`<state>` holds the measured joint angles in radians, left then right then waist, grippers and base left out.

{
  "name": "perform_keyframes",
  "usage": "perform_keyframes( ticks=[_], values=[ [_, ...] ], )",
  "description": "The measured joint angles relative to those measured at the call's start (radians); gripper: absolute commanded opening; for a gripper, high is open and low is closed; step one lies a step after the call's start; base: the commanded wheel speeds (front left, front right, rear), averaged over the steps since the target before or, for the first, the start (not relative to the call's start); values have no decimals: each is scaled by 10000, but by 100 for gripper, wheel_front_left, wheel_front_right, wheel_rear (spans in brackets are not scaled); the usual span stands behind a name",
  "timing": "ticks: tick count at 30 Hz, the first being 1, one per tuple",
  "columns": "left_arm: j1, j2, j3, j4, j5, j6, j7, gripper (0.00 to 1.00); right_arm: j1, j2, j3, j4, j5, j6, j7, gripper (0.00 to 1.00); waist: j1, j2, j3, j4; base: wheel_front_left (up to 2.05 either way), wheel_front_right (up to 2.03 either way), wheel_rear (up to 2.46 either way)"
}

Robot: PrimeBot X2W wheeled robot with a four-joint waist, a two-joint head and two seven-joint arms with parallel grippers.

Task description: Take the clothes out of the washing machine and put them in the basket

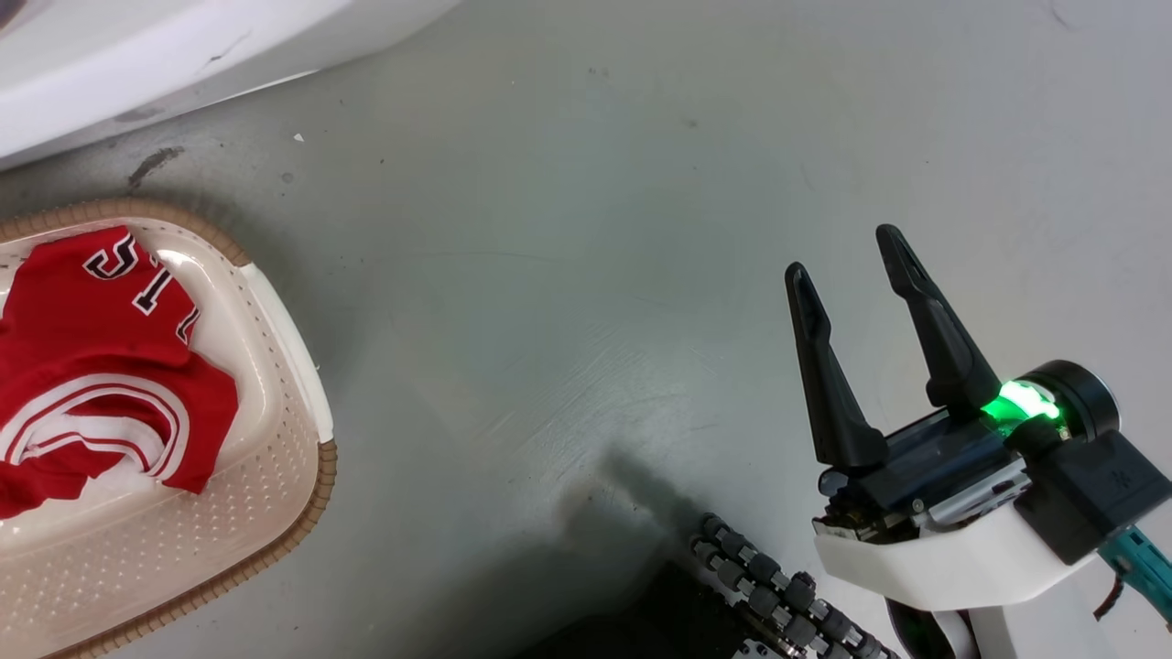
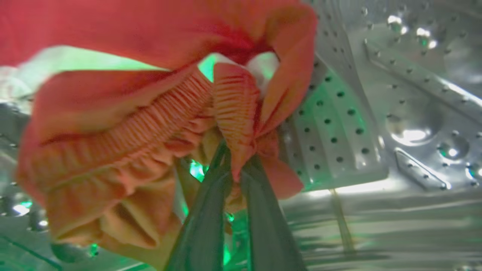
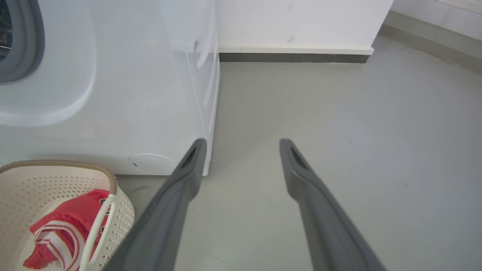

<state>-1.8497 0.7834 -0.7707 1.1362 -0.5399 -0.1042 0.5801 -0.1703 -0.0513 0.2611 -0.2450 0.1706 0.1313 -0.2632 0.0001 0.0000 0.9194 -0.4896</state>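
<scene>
Steel drum (image 2: 376, 113) rings the left hand (image 2: 237, 158), pinching a garment (image 2: 124, 124); basket (image 1: 279, 439) sits outside, below; right hand (image 1: 842, 252) spread.

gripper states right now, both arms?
Left gripper: shut on a red garment inside the drum.
Right gripper: open, empty.

At the near left a cream perforated basket (image 1: 322, 476) with a brown rim stands on the grey floor (image 1: 549, 275), holding a crumpled red garment (image 1: 92, 366) with white stripes and lettering. The white washing machine (image 1: 137, 46) edges the far left corner. At the near right the right tool (image 1: 842, 252) hovers above the floor, well apart from the basket, its two dark fingers spread and a green light (image 1: 1025, 400) glowing at its base.
</scene>
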Motion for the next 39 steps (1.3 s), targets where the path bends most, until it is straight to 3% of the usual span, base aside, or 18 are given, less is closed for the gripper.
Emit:
perform_keyframes(
  ticks=[11,27,39],
  values=[
    [430,194,35,100,-205,-105,-1787,0,-557,2,8,393,-73,0,0,100,1,0,-655,-66,0,0,0],
    [4101,-1266,291,161,-1716,-249,-4663,0,-426,8,-844,991,-1024,0,0,100,0,0,-2708,1116,0,0,0],
    [7502,-2265,291,-953,-2732,-253,-7283,0,173,8,-1467,1478,-1730,2,0,100,-1,0,-4998,2134,0,0,0]
  ],
)
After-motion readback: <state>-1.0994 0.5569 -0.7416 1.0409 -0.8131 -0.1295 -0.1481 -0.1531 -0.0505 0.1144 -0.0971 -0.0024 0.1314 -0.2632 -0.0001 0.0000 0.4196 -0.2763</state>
